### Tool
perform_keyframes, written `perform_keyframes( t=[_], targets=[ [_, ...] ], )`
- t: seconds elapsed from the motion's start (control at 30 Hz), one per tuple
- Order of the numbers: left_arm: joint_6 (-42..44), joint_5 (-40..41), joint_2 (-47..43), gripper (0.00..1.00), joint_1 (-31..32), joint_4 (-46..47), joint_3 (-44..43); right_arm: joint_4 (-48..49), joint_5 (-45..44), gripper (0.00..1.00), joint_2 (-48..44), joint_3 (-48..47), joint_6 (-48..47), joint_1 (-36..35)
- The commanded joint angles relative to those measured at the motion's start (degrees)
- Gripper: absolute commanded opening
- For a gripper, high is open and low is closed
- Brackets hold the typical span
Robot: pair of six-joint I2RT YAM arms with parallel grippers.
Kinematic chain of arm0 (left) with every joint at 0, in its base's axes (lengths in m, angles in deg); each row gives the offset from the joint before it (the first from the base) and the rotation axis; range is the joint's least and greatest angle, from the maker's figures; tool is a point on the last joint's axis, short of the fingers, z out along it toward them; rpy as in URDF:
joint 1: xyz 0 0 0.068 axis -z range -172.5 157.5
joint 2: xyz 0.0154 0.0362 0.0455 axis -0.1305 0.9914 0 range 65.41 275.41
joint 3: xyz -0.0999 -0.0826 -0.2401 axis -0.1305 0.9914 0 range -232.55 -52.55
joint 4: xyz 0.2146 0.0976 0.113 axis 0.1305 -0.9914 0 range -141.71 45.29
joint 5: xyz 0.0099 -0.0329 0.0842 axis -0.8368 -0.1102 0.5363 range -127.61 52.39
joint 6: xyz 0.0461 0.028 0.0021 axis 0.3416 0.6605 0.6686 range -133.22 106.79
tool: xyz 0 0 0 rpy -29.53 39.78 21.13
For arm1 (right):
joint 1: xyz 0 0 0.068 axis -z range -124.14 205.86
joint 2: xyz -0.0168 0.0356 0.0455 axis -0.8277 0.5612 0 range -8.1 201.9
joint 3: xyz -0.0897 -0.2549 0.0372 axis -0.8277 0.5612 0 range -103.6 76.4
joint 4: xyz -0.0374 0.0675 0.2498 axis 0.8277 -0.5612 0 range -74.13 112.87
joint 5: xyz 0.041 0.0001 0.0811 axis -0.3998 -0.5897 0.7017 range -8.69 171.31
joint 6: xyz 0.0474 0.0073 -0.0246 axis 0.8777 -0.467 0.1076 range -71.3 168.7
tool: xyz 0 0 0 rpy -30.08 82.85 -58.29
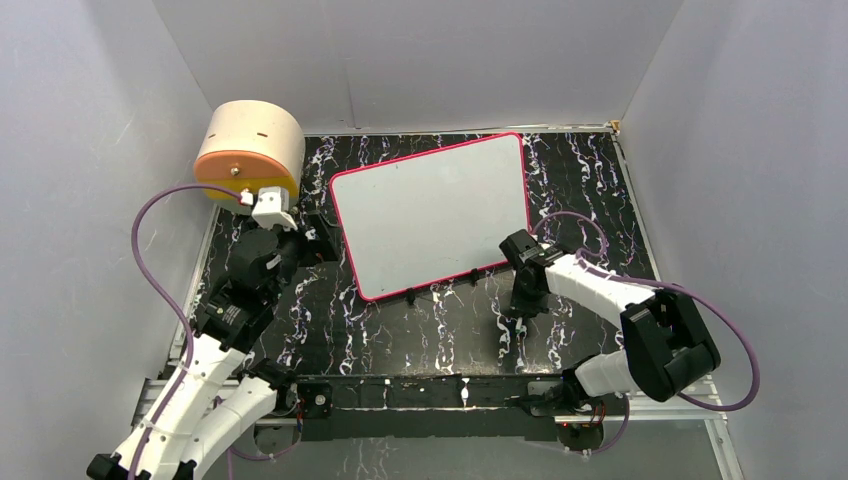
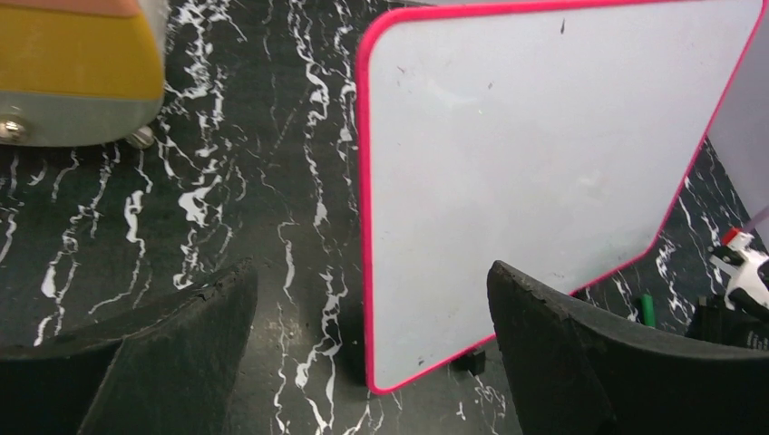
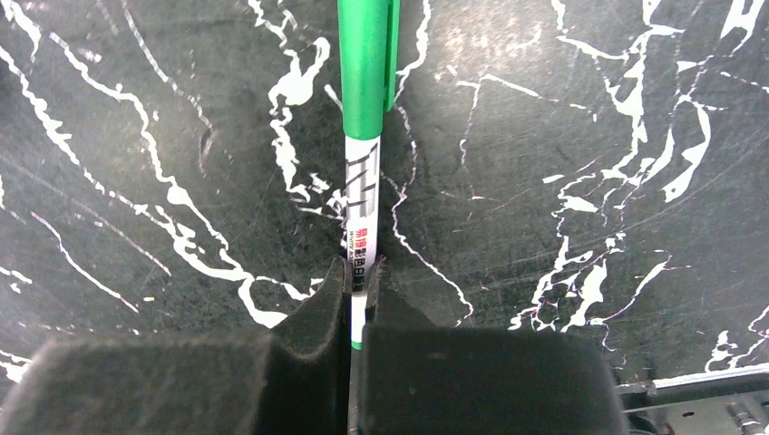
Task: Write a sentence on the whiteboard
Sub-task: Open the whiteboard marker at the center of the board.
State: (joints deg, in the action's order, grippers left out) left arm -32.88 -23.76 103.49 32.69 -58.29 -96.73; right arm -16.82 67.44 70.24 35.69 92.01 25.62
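Green marker pen [image 3: 367,72]: lying on black marbled desk [image 1: 440,330], axis running 12–6 o'clock.
Right end effector [image 3: 358,299]: pinching the pen's white barrel.
Pink-rimmed rectangular whiteboard [image 1: 430,215]: standing blank, 10 o'clock from that end effector.
Left end effector [image 2: 370,281]: hovering spread.

Soft, even overhead light, faint shadows, slight blur low in wrist views.

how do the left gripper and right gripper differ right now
The left gripper stands wide open and empty; the right gripper is shut on a green marker. The left gripper sits by the left edge of the whiteboard; the right gripper points down at the table in front of the board. Both have black padded fingers.
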Motion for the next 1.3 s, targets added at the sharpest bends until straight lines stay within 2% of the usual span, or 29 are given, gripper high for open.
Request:
perform_keyframes(
  t=[0.0,0.23,0.37,0.53,0.77,1.27],
  targets=[
    [-2.2,-5.3,0.9,0.93,-0.4,-1.6,-0.7,-1.3,-1.3,0.00,-3.4,-0.1,-4.2,-1.9],
    [-5.8,-12.8,3.2,0.93,-0.4,-8.0,-5.2,-3.9,1.2,0.00,-9.0,-3.7,-12.6,-5.8],
    [-8.2,-18.3,5.6,0.93,-0.3,-10.9,-7.3,-2.2,6.0,0.00,-12.1,-6.7,-18.9,-8.4],
    [-13.5,-24.4,8.8,0.93,-0.3,-10.5,-7.4,1.7,9.5,0.00,-13.9,-10.6,-26.3,-11.0],
    [-20.3,-33.3,13.4,0.93,-0.3,-6.4,-6.0,6.5,16.6,0.00,-11.7,-14.9,-37.1,-14.1],
    [-28.9,-37.7,19.5,0.90,-0.3,-4.4,-7.6,17.5,17.2,0.00,-7.0,-18.9,-47.6,-24.6]
  ],
)
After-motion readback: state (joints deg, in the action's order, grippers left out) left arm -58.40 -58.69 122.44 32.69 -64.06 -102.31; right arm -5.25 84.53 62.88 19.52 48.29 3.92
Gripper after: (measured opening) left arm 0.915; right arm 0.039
